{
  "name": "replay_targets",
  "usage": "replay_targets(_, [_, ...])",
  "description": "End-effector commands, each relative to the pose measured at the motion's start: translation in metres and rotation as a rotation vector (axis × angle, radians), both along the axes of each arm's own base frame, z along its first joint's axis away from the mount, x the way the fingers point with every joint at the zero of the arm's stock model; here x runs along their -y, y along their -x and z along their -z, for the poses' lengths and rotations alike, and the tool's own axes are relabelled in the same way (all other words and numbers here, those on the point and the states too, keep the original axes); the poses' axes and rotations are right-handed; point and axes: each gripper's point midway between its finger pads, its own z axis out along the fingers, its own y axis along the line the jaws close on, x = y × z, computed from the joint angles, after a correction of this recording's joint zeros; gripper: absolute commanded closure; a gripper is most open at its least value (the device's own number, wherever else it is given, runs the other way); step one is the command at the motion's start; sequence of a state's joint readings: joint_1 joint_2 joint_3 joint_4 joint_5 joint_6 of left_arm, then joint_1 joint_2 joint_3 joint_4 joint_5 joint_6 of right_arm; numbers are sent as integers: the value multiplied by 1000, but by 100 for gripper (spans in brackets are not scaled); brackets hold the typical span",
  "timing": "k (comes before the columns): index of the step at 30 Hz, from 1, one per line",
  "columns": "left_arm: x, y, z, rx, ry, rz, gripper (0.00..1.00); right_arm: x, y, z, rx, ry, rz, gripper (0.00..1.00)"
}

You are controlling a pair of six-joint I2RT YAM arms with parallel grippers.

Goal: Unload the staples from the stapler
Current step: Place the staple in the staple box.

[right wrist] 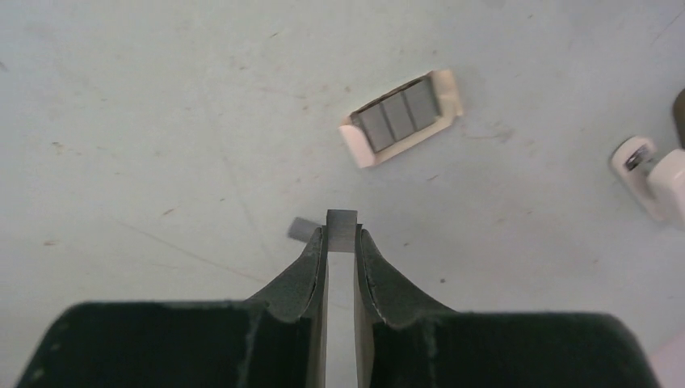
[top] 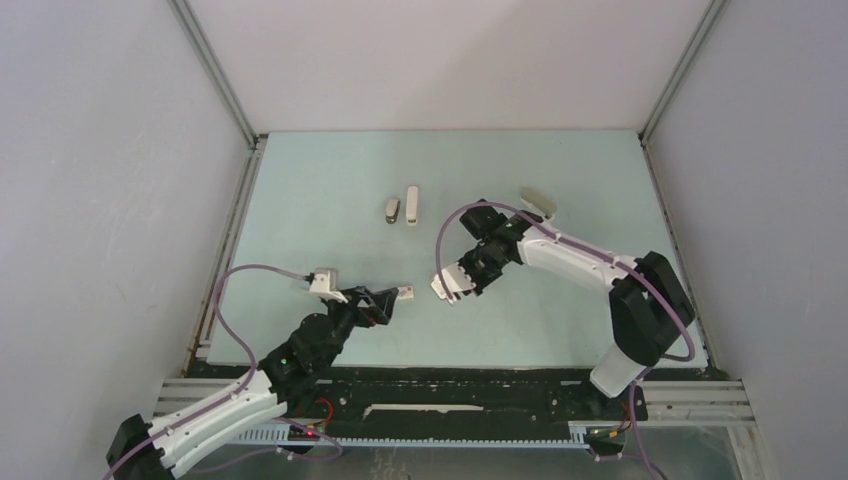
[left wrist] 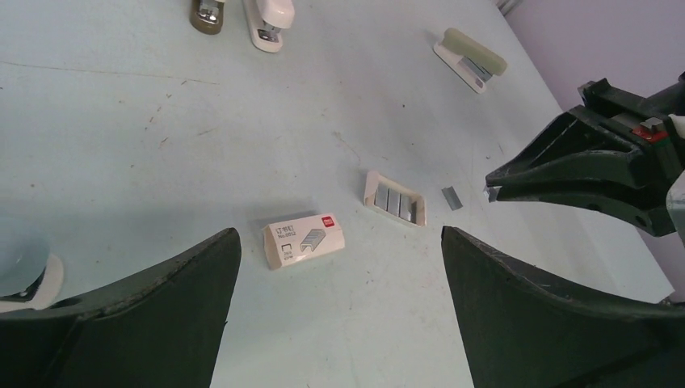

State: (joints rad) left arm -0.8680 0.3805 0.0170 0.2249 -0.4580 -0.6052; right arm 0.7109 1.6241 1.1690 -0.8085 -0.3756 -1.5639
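Seemingly most is done: the right gripper [right wrist: 341, 234] pinches a strip of staples [right wrist: 342, 220] tight, a loose strip [right wrist: 300, 229] lies just beside its tips, and the stapler [left wrist: 471, 58] sits well beyond them. The left wrist view shows that stapler's metal channel, and the left gripper [left wrist: 339, 233] spread wide, holding nothing.

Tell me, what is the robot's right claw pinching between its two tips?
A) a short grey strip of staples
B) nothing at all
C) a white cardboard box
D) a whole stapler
A: in the right wrist view the right gripper has its two fingers closed on a short grey strip of staples, which sticks out past the tips.
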Motion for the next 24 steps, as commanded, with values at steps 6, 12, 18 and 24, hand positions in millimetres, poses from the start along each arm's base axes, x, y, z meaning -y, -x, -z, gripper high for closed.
replay_targets(6, [-10,-6,-17,18,25,-69,0,-41,-25,0,93,61,-134,85])
replay_targets(12, [-14,-6,-11,7,14,-84,0,-62,-31,2,113,74,-190,85])
replay_targets(18, [-21,-5,-7,4,16,-108,0,-70,-30,14,122,110,-238,85])
replay_targets(24, [-26,-4,-6,2,26,-125,0,-73,-27,27,142,158,-301,84])
